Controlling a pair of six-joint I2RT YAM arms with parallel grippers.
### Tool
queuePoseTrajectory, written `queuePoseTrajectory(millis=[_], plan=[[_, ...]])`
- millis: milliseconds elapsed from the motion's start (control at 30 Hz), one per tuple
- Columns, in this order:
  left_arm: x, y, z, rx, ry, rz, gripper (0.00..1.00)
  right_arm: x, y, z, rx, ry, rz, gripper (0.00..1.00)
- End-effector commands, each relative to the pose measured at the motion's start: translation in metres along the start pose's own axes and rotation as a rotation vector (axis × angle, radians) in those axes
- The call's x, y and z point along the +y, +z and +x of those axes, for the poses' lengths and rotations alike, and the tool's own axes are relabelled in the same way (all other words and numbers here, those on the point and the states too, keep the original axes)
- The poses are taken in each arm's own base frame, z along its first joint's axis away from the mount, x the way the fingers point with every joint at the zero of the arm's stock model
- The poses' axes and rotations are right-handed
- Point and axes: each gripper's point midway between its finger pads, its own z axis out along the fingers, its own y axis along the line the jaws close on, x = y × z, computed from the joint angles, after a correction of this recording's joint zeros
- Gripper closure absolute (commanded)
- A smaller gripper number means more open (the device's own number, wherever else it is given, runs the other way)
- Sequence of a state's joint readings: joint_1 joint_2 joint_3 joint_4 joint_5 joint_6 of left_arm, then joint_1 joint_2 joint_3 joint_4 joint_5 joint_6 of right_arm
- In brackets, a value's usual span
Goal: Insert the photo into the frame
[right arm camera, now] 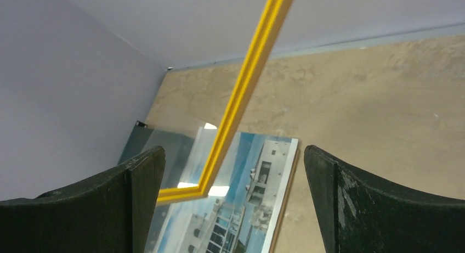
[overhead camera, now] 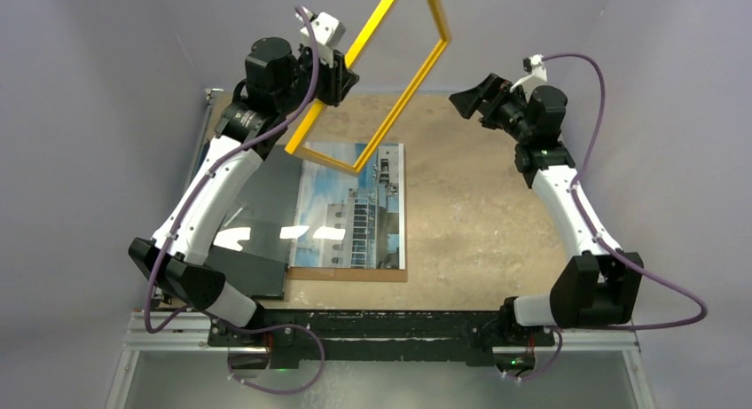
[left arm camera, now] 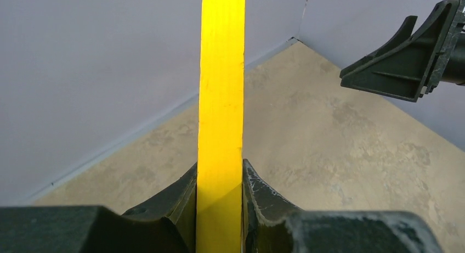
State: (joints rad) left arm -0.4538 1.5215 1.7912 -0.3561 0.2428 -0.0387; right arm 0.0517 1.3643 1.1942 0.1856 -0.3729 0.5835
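Seen from above, two arms rise from their bases at the near edge, 6 o'clock, of a mottled tan table [overhead camera: 497, 214].

Just beyond the bases, near the middle of the table, the photo [overhead camera: 355, 223] lies flat and face up. It shows a white building against blue sky. It rests on a brown backing board [overhead camera: 355, 273], whose edge shows along the photo's near side. At 9 o'clock of the photo lies a dark board [overhead camera: 257, 271] with a glossy, reflective sheet [overhead camera: 257, 205] on it. The sheet's right edge meets the photo, though whether it overlaps is unclear.

Farther back, at about 12 o'clock of the photo, the frame [overhead camera: 401, 106] is held up in the air, clear of the table. It is tilted, and its lowest corner hangs over the photo's far edge. The left gripper [overhead camera: 341, 72] is clamped on one yellow rail of it, a finger pressed to each side.

At 2 o'clock of the photo, the right gripper [overhead camera: 466, 98] hovers above the table. Its fingers are spread wide and hold nothing. It points toward the frame and is apart from it.
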Motion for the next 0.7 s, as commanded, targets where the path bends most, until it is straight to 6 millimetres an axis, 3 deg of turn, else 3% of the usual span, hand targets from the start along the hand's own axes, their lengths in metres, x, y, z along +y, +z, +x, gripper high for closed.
queuePoseTrajectory(millis=[0, 233, 333, 667], plan=[[-0.017, -0.024, -0.063, -0.184, -0.033, 0.064, 1.0, 0.049, -0.008, -0.026, -0.084, -0.089, -0.2, 0.01], [-0.022, -0.022, -0.052, -0.161, -0.092, 0.086, 1.0, 0.035, 0.028, 0.053, 0.042, 0.102, -0.11, 0.01], [-0.028, -0.025, -0.053, -0.158, -0.121, 0.109, 1.0, 0.03, 0.04, 0.076, 0.055, 0.16, -0.091, 0.01], [-0.035, -0.037, -0.065, -0.185, -0.18, 0.124, 1.0, 0.019, 0.071, 0.102, 0.047, 0.261, -0.023, 0.05]])
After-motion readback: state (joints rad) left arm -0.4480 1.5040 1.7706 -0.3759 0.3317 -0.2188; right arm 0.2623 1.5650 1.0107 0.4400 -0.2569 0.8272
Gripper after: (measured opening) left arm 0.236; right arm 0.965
